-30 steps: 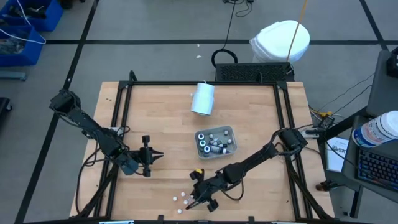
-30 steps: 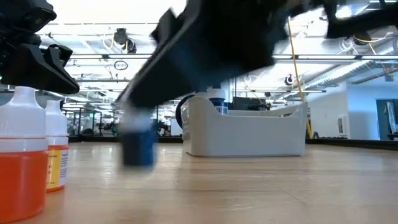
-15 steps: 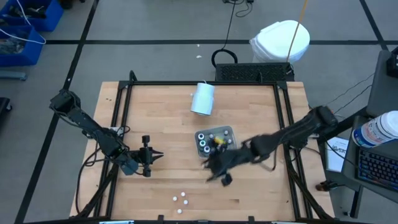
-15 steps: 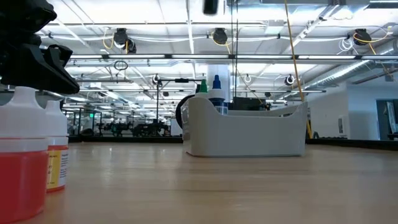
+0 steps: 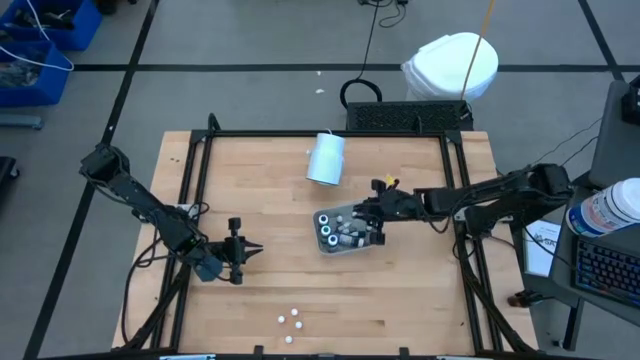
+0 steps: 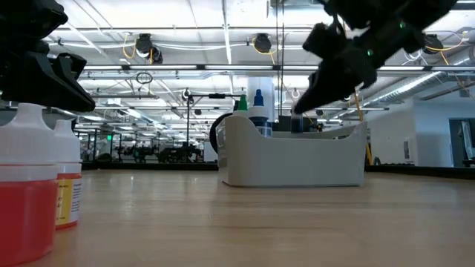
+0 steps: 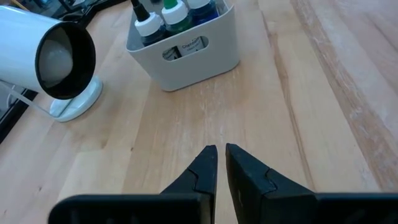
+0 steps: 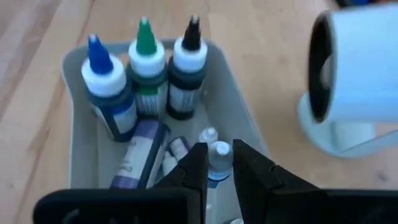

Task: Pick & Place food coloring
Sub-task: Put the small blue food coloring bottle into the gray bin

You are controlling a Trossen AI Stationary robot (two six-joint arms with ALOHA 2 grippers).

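Observation:
The food coloring is a set of tiny white-capped bottles. Several stand or lie in the pale grey tray (image 5: 362, 208) (image 8: 71, 93), with blue (image 8: 99, 68), green (image 8: 146, 53) and black (image 8: 188, 46) tips upright. Four loose bottles (image 5: 290, 320) stand near the table's front edge; two orange ones (image 6: 30, 185) loom in the low view. My right gripper (image 5: 376, 218) (image 8: 219, 163) hangs over the tray, shut on a small blue bottle. My left gripper (image 5: 256, 250) (image 7: 221, 152) waits shut at the table's left, holding nothing. My right gripper pinches a small blue bottle with a white cap (image 8: 219, 153) between its two fingertips. The fingers slant down from the table's right side, and the bottle's cap points forward past them. The bottle sits above the tray's contents; whether it touches them I cannot tell.
A pale blue-white cylinder (image 5: 326, 158) (image 7: 50, 56) lies on its side on a small stand just beyond the tray. A black frame (image 5: 200, 180) borders the wooden table top (image 5: 270, 210).
My right gripper has swung from the loose bottles near the table's front edge, up and toward the far right, ending over the tray. It has rolled somewhat on the way and carried the blue bottle along.

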